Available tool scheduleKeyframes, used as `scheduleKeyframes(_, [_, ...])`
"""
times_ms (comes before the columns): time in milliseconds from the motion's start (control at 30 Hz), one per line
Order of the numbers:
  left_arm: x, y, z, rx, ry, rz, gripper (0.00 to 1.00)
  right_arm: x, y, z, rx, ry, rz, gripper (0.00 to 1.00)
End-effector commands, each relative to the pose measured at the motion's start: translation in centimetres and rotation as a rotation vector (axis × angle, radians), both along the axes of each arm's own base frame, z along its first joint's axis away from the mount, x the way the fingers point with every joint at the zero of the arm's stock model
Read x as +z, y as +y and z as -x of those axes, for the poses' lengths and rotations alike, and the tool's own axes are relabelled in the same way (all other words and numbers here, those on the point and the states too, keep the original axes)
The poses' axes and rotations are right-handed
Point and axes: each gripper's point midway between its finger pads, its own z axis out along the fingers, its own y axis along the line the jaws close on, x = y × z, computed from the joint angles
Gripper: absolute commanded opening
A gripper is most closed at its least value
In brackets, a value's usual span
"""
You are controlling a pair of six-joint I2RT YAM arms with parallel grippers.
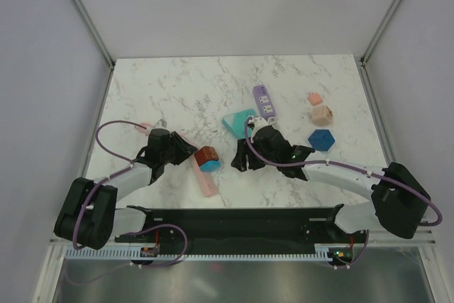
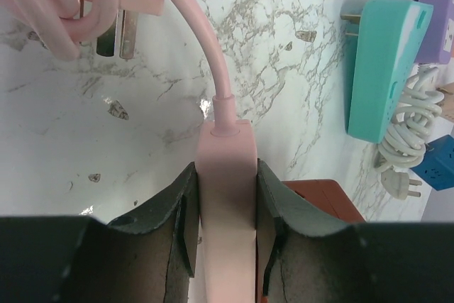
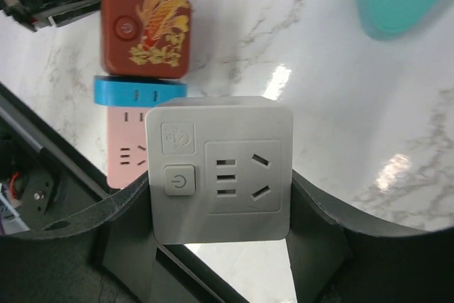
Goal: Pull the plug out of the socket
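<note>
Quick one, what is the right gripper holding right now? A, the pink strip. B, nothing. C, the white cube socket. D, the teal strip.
C: the right gripper is closed on both sides of the white cube socket; the pink strip sits in the left gripper, and the teal strip lies untouched.

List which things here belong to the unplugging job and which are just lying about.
Job: pink plastic power strip, clamped by left gripper; white cube adapter, held in right gripper.
Lying about: teal triangular strip, purple strip, blue hexagonal adapter, beige cube, small salmon cube.
</note>
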Motion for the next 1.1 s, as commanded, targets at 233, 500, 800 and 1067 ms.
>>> scheduleKeyframes(233, [0.9, 0.0, -0.1, -0.092, -0.079, -0.064, 0.02, 5.3, -14.5, -6.3, -0.479, -0.139, 0.093, 0.00])
scheduleKeyframes(500, [1.2, -0.6, 0.2, -0.117, -0.084, -0.030, 0.02, 0.9, -24.7, -5.2, -0.857, 0.003, 0.109, 0.00])
scheduleKeyframes(800, [1.7, -1.2, 0.8, -0.139, -0.092, 0.010, 0.02, -2.9, -26.5, -4.1, -0.911, 0.058, 0.134, 0.00])
scheduleKeyframes(1067, [2.2, -1.4, 1.1, -0.150, -0.105, 0.023, 0.02, -3.5, -26.0, -3.9, -0.872, 0.062, 0.129, 0.44])
